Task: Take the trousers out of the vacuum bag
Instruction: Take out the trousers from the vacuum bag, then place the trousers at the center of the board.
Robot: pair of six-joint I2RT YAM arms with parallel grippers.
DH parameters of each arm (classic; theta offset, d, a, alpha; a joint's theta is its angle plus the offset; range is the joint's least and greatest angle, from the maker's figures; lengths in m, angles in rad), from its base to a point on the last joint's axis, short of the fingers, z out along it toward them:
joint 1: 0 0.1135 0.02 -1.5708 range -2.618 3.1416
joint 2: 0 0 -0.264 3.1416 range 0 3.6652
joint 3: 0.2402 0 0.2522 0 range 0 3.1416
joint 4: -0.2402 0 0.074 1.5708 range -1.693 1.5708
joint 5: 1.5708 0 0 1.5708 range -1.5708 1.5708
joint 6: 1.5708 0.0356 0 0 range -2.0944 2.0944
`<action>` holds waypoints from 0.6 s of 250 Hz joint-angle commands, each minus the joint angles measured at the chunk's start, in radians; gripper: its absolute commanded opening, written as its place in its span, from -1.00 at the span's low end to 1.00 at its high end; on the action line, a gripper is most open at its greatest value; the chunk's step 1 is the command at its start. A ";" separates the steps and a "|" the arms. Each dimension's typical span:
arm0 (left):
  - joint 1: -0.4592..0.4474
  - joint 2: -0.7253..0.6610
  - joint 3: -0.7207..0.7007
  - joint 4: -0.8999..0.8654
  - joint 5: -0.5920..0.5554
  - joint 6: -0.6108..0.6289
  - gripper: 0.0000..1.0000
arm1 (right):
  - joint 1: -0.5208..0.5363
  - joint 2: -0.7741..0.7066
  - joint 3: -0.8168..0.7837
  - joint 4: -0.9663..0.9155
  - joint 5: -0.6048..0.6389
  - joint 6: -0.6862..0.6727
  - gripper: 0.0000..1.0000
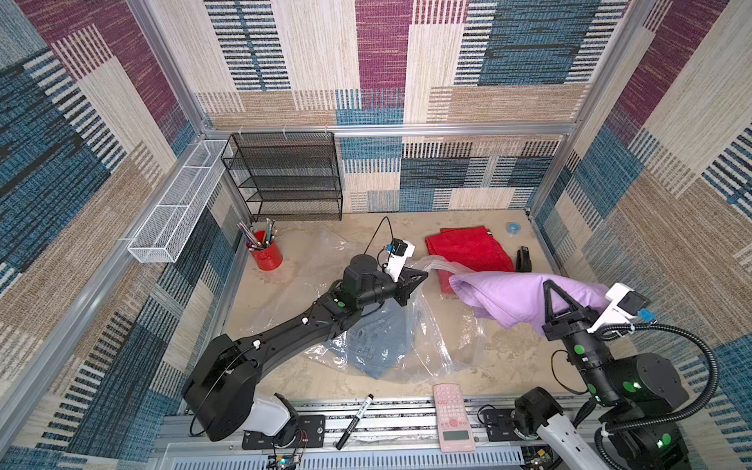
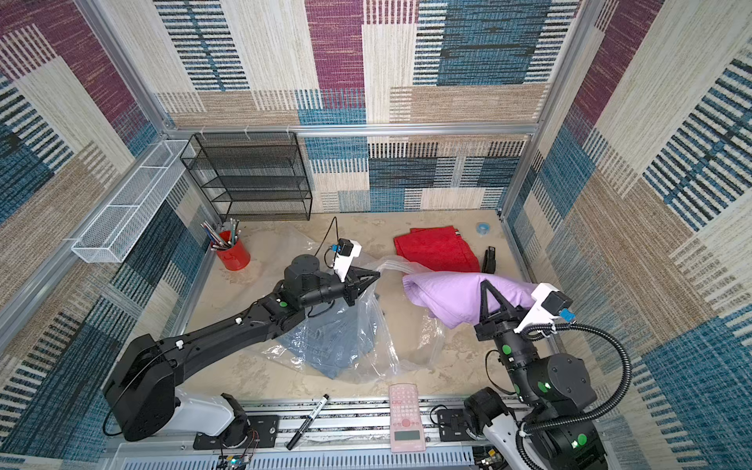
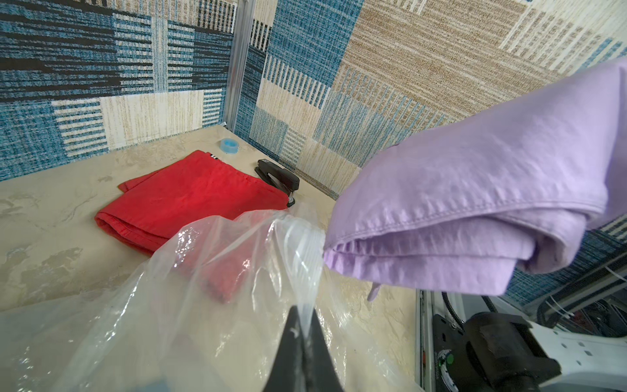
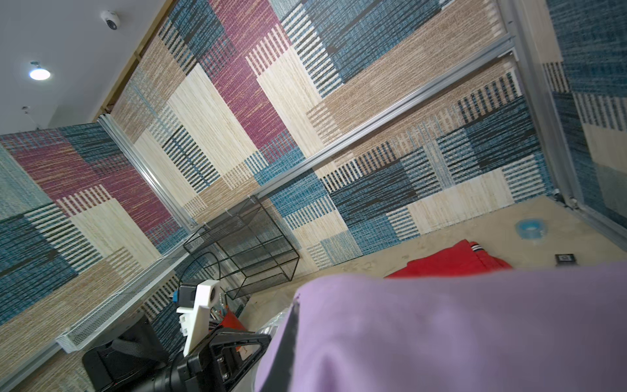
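My left gripper [image 1: 425, 274] [image 3: 304, 314] is shut on the raised zip edge of the clear vacuum bag [image 1: 437, 342] [image 2: 384, 329] [image 3: 163, 305], which lies crumpled mid-table. Light-blue denim trousers [image 1: 378, 346] [image 2: 333, 346] lie inside the bag, under my left forearm. My right gripper [image 1: 547, 283] [image 2: 484, 283] is shut on the folded lilac trousers [image 1: 500, 297] [image 3: 475, 190] [image 4: 441, 322] and holds them in the air, right of the bag's mouth and clear of it. The red trousers [image 1: 468, 250] [image 2: 437, 248] [image 3: 190, 200] lie folded on the table at the back right, outside the bag.
A black stapler [image 1: 523, 260] and a blue tape roll [image 1: 512, 228] sit beside the red trousers. A red pen cup [image 1: 266, 254], a black mesh shelf [image 1: 285, 179] and a white wire basket [image 1: 175, 203] stand back left. A marker [image 1: 354, 421] and a pink calculator [image 1: 452, 417] lie at the front.
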 commanded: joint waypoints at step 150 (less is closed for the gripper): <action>0.016 -0.124 -0.130 0.089 -0.034 -0.028 -1.00 | -0.277 0.531 -0.039 0.685 -0.137 -0.141 -1.00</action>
